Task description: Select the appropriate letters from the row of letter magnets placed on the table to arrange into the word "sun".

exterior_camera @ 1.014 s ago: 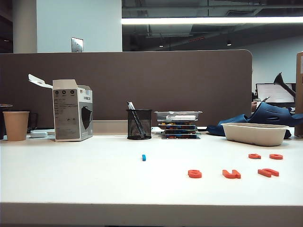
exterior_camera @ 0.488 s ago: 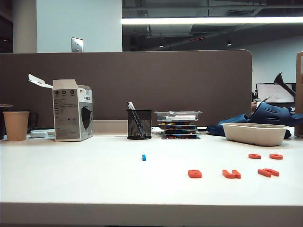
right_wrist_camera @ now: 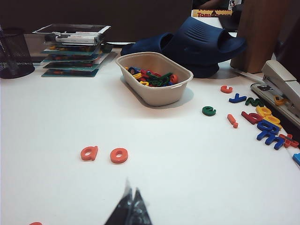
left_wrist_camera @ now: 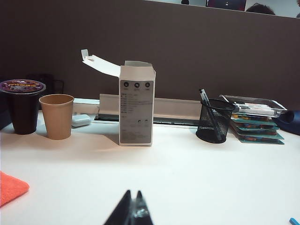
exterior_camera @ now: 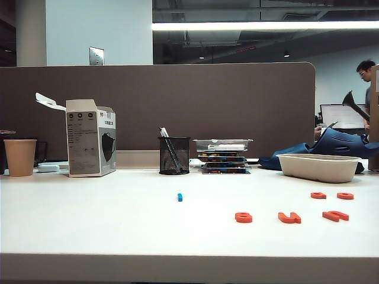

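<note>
White table (exterior_camera: 89,231); both claws closed, empty.

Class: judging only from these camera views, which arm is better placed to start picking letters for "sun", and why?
Probably the right. The orange-red letters lie on the right of the table, and two sit near the shut right gripper. The shut left gripper faces the paper cup and box.

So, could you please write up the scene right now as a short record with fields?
table: white tabletop
row of letter magnets: five orange-red and one blue, lying flat and apart
bowl: beige tray holding mixed coloured letters
behind: paper cup, open box, mesh pen holder
left gripper: shut, empty, above bare table
right gripper: shut, empty, short of the a and o
</note>
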